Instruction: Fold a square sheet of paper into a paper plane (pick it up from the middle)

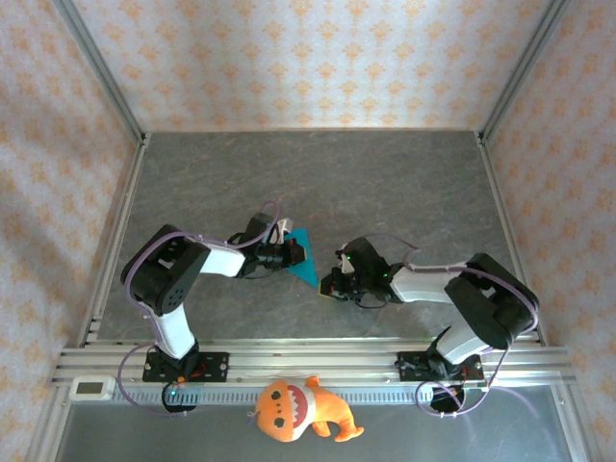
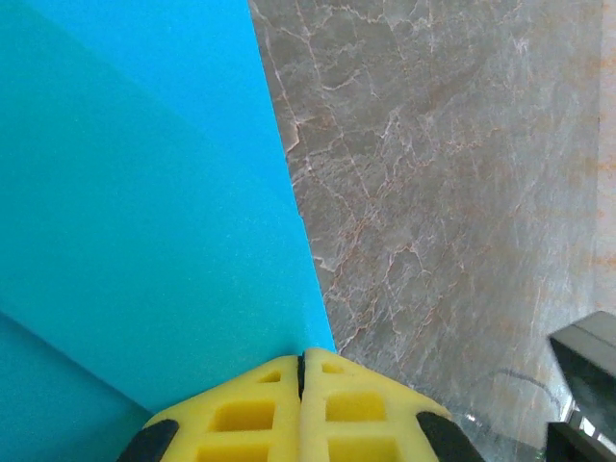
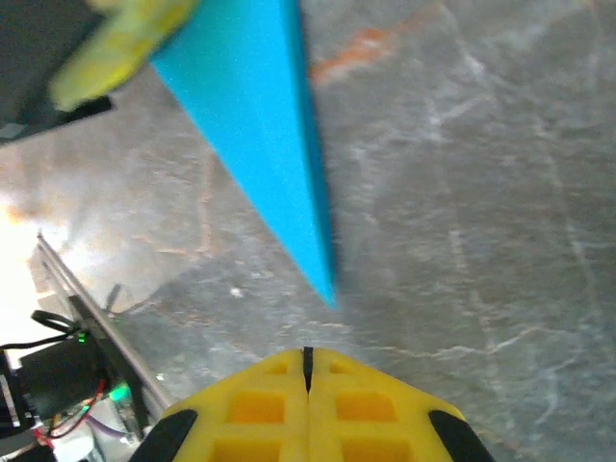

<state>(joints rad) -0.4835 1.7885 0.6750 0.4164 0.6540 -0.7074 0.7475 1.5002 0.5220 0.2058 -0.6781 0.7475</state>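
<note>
Left gripper [image 2: 302,364] is shut, tips right at the edge of the blue paper [image 2: 144,212] mid-table, can't tell if it's pinching. Right gripper [image 3: 308,358] is shut and empty, just right of the paper's near point. Looks mid-fold to me; the next crease needs that point pinned flat.

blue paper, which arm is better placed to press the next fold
Left, I'd judge. The left hand, shut, sits right at the blue paper edge; the right hand, also shut, lies short of its pointed tip, with bare table between.
</note>
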